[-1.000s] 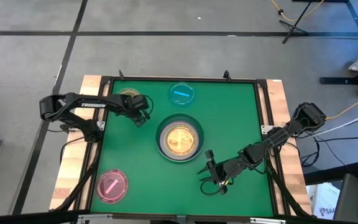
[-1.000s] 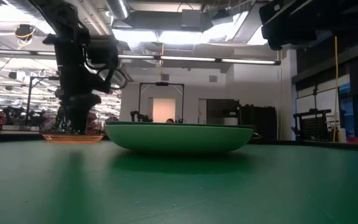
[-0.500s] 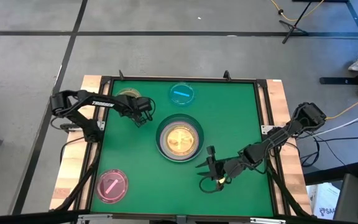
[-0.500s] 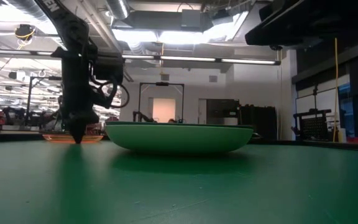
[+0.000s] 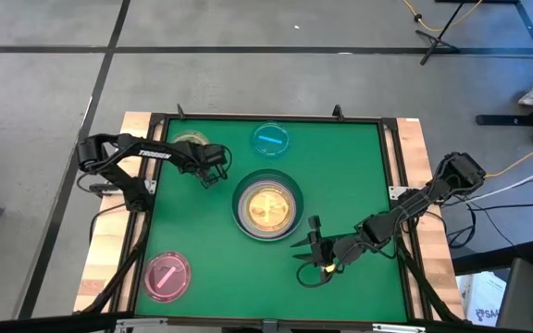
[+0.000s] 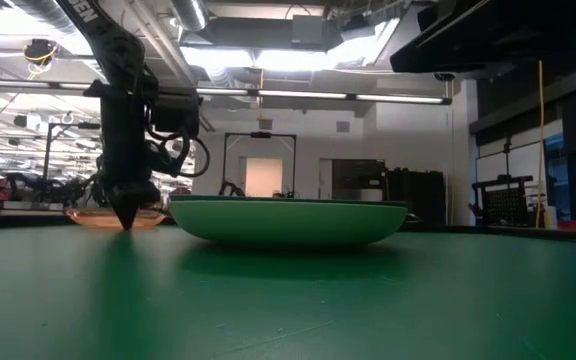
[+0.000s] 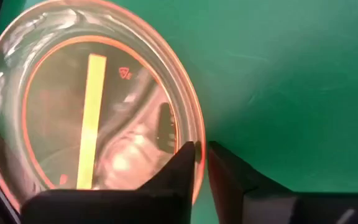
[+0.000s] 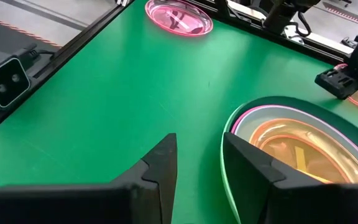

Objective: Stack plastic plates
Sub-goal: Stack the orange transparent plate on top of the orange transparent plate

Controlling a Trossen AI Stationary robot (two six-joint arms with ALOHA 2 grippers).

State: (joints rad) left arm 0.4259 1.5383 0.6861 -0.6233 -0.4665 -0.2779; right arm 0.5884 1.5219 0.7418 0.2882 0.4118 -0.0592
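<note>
White lettering ran along the left arm [image 5: 146, 154], at about ten o'clock from the centre of the desk in the high view; it looked like the maker's name, TROSSEN. No other writing could be read.

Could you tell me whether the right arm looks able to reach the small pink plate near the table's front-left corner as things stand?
Probably, though it's a stretch: the right gripper hovers beside the central stack, and bare green mat lies between it and the pink plate.
</note>
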